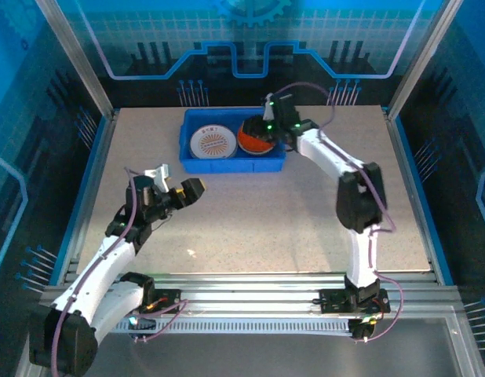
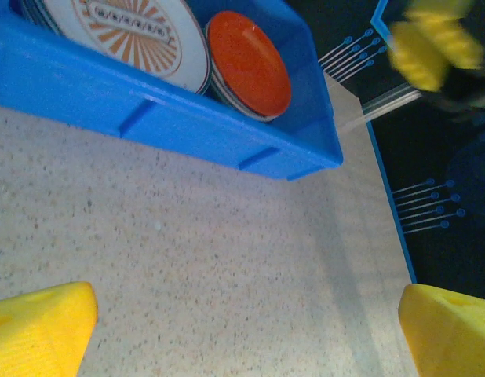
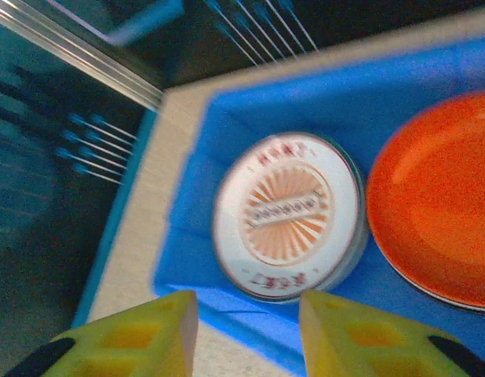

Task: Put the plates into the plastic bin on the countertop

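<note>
The right tool (image 3: 246,314) hangs above the bin with its yellow fingers (image 3: 133,338) parted and nothing between them. Just beyond lie the bright orange round plate (image 3: 435,196) and, beside it, the white round plate with an orange sunburst print (image 3: 288,212), each topping a stack inside the rectangular blue plastic bin (image 3: 321,102) at the back of the speckled beige bench (image 2: 187,267). To finish well, I would raise it straight up, clear of the rim, before swinging away, so no finger nudges the orange stack. The left tool (image 2: 244,330) hovers wide open and empty over the bench, near the bin's front wall without touching it.
</note>
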